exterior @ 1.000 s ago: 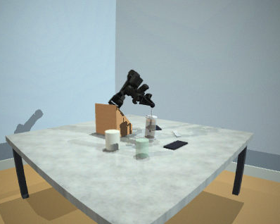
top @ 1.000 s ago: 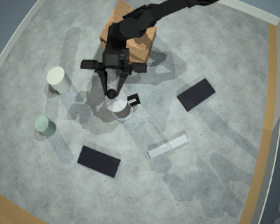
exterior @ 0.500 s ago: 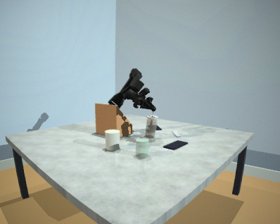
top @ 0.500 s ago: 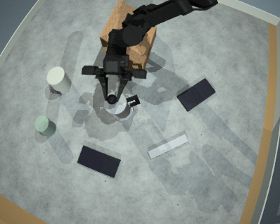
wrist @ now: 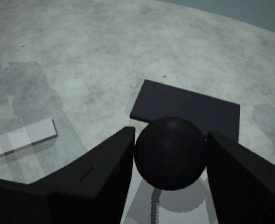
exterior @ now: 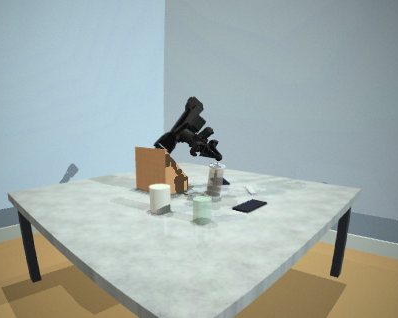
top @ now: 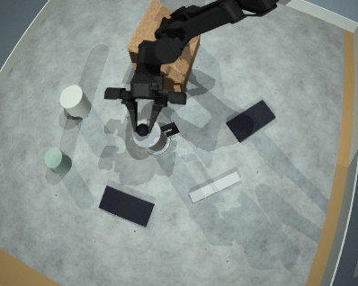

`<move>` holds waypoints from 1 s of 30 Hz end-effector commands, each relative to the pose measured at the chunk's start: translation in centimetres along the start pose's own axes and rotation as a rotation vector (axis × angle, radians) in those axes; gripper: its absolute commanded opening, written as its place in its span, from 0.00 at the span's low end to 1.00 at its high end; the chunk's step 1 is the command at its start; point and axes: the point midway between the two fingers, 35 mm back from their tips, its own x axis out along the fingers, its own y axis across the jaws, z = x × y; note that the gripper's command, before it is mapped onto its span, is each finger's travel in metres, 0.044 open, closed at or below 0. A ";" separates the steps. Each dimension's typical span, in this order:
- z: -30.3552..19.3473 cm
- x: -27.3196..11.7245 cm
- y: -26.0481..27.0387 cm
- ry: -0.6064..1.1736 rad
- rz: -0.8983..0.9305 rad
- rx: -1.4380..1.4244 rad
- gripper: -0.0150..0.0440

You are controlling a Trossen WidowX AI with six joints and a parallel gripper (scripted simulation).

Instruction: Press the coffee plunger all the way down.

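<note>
On the bench (top: pixel 267 58), the coffee press (top: pixel 151 140) stands near the middle, in front of the box (top: pixel 165 49) in the top view. Two cylinders (top: pixel 76 102) (top: pixel 57 159) stand to its left, and two flat slabs (top: pixel 250 120) (top: pixel 127 205) and a bar (top: pixel 214 184) lie to its right and front. The fingers flank the plunger knob (wrist: pixel 170 152) on top of the press.
</note>
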 end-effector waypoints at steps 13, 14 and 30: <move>-0.7 0.6 -0.1 0.032 0.009 0.027 0.46; -0.6 0.6 -0.1 0.032 0.009 0.027 0.46; -0.5 0.8 -0.2 0.032 0.009 0.027 0.46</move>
